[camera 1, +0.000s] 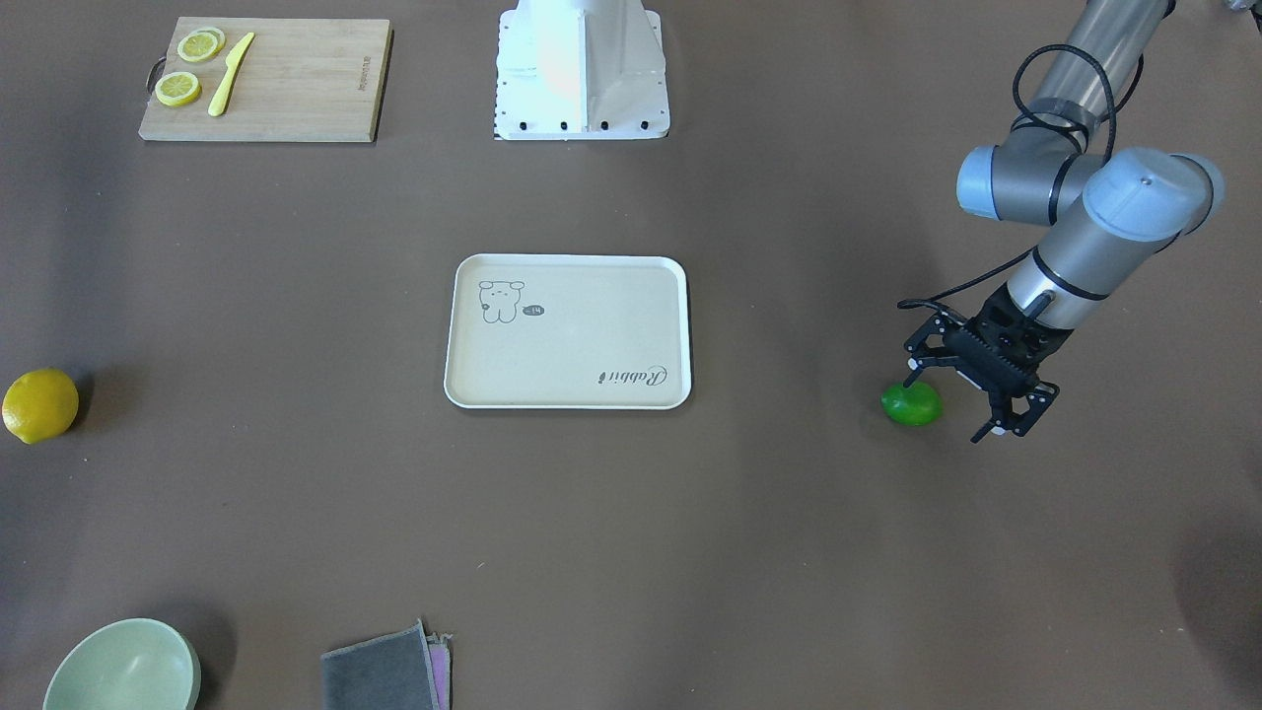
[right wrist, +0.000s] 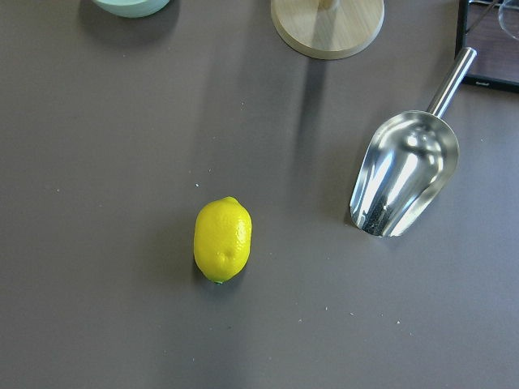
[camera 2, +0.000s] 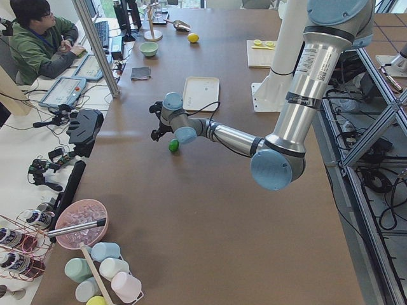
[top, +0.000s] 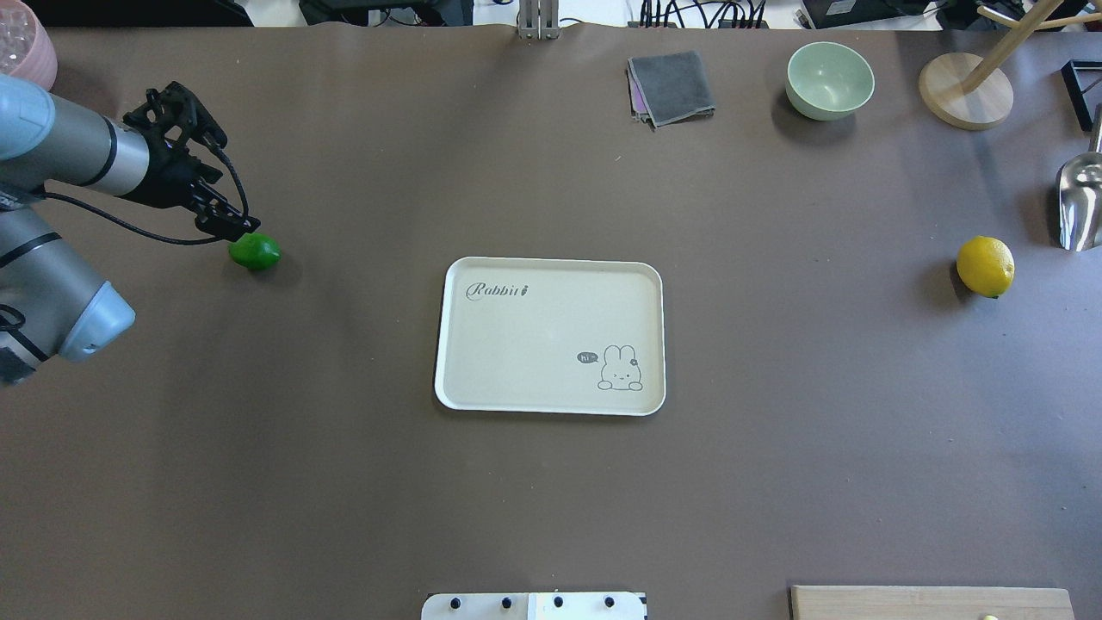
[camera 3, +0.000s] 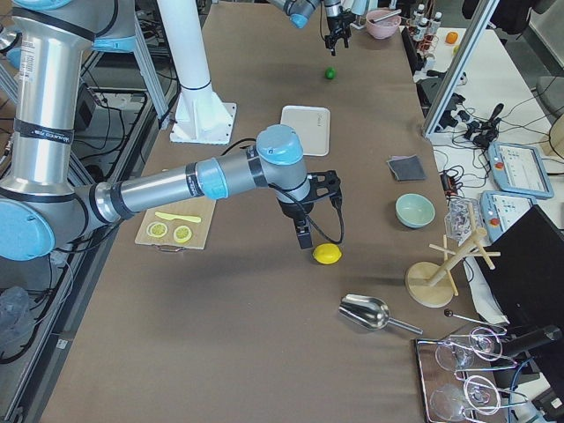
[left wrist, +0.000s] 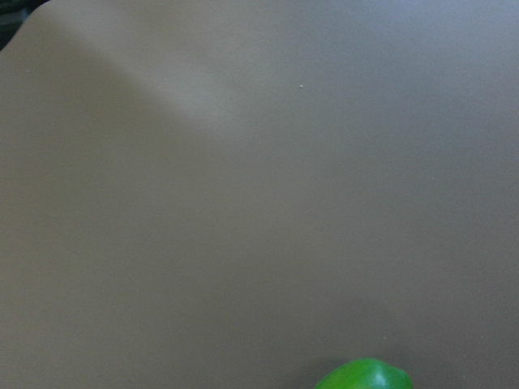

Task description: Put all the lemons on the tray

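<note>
Front-facing view: the tray (camera 1: 567, 340) lies at the middle of the tabletop (camera 1: 789, 552). The green lemon (camera 1: 911, 404) rests on the tabletop well to its right, and the yellow lemon (camera 1: 39, 405) rests at the left edge, so neither is on the tray. The left pincer (camera 1: 954, 404) hangs just beside the green lemon with its fingers spread wide, one fingertip over the fruit's far side, pinching nothing. At far left a cutting board (camera 1: 296, 89) carries lemon slices (camera 1: 178, 89) and a yellow knife (camera 1: 231, 74). A pale green bowl (camera 1: 123, 666) and a grey cloth (camera 1: 380, 671) sit at the near edge.

Overhead view: the left arm comes in from the left, its pincer spread, one fingertip close by the green lemon. The yellow lemon lies far right, near a metal scoop (top: 1080, 207) and a wooden stand (top: 964, 90).

Left side view: the left pincer hangs a little above the green lemon, which lies nearer than the tray.

Right side view: the right pincer (camera 3: 304, 236) points down well above the yellow lemon. It is spread.

Left wrist view: tabletop, with the green lemon's top at the bottom edge.

Right wrist view: the yellow lemon lies on the tabletop, apart from the scoop on its right.
</note>
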`<state>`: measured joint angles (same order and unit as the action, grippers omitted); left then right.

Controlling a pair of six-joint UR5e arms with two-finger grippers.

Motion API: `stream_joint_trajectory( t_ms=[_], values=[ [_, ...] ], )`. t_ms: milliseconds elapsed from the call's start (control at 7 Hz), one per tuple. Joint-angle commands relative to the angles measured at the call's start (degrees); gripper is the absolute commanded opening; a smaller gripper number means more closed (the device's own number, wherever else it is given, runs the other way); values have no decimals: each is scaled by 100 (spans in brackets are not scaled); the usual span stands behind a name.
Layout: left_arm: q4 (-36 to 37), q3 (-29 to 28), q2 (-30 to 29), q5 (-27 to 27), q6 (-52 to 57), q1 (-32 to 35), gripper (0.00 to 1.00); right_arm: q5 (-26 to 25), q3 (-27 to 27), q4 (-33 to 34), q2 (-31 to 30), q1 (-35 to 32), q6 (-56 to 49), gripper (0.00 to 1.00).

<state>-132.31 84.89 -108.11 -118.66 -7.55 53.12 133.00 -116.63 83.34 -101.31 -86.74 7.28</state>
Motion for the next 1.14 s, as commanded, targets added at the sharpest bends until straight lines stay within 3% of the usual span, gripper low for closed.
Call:
stream_joint_trajectory(
  t_ms=[0,714,857,1000],
  values=[
    [-138,-121,-17,44,78,-144,98,24,17,-99,-3,34,63,100],
    [-242,-463,53,45,694,-346,97,24,35,-108,-3,43,54,100],
    [-339,-543,62,45,685,-364,92,24,35,-108,-3,43,63,100],
    [-392,-517,123,45,685,-381,70,24,35,-108,-3,43,63,100]
  ],
)
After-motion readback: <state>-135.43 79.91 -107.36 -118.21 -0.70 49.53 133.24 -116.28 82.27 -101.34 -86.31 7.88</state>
